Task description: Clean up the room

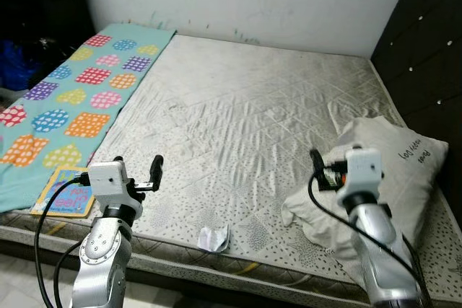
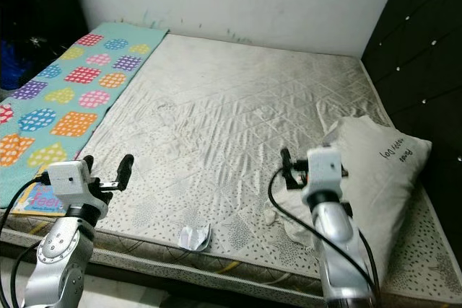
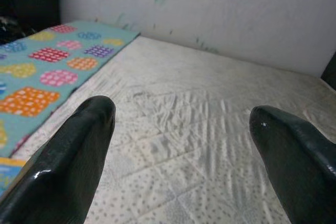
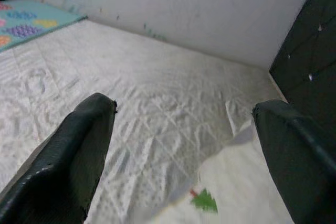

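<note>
Both released: left gripper (image 1: 137,171) over mattress (image 1: 238,120); right gripper (image 4: 184,145) above pillow (image 1: 390,171), whose tree print (image 4: 205,201) shows at the wrist

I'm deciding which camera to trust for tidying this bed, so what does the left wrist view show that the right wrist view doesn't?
Left wrist view alone: a corner of the yellow-bordered picture book.

Right wrist view alone: the grey-white pillow with its small green tree print.

Both: the teal blanket with coloured polka-dot patches, the grey quilted mattress, the paint-marked white wall, the dark headboard, and open black fingers.
</note>
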`<state>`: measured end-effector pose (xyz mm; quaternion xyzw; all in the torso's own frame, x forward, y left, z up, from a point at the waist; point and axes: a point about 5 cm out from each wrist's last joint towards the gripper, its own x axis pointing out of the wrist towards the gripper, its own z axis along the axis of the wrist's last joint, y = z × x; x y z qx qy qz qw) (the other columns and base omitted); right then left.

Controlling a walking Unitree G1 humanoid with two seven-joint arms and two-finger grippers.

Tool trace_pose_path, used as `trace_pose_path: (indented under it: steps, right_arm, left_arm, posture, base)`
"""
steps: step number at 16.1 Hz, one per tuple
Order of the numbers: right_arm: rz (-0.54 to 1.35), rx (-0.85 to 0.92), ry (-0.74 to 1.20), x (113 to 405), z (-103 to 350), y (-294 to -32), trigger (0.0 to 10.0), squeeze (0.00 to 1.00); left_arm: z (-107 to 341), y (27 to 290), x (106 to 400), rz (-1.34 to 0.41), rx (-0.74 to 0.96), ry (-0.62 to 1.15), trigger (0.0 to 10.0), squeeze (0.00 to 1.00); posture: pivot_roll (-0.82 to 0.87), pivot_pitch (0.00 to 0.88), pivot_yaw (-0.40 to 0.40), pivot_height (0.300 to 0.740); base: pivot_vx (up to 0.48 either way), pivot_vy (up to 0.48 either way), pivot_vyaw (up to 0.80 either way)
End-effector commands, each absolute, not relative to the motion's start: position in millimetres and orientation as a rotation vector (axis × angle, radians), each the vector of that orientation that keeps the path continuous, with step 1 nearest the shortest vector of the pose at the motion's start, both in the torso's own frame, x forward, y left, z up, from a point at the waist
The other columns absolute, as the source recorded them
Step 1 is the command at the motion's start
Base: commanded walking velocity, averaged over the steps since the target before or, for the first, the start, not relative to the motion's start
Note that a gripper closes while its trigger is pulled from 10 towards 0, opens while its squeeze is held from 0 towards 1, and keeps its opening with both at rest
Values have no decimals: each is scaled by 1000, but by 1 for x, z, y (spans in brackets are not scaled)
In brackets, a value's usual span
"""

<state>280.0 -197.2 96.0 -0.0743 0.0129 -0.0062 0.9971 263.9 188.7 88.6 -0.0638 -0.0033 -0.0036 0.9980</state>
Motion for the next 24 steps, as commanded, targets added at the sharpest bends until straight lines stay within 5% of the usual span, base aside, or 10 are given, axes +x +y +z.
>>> trace_pose_path:
  steps: [1,11,20,24]
  right_arm:
    - [-27,-133,3,280,103,-199,10000,0]
    - [29,-120,52,270,99,-189,10000,0]
    - [-69,-88,19,268,103,-193,10000,0]
    - [-71,-76,23,266,100,-189,10000,0]
  left_arm:
    - [94,189,265,-1,-128,-12,10000,0]
    - [94,188,245,-18,-200,45,10000,0]
    - [94,177,255,-107,-182,81,10000,0]
    - [100,177,265,-110,-182,61,10000,0]
  posture:
    - [-143,0,-24,740]
    - [-123,72,-59,740]
    - [-169,56,62,740]
    - [-169,47,58,740]
  base:
    - [0,0,0]
    - [0,0,-433]
    - [0,0,0]
    - [0,0,0]
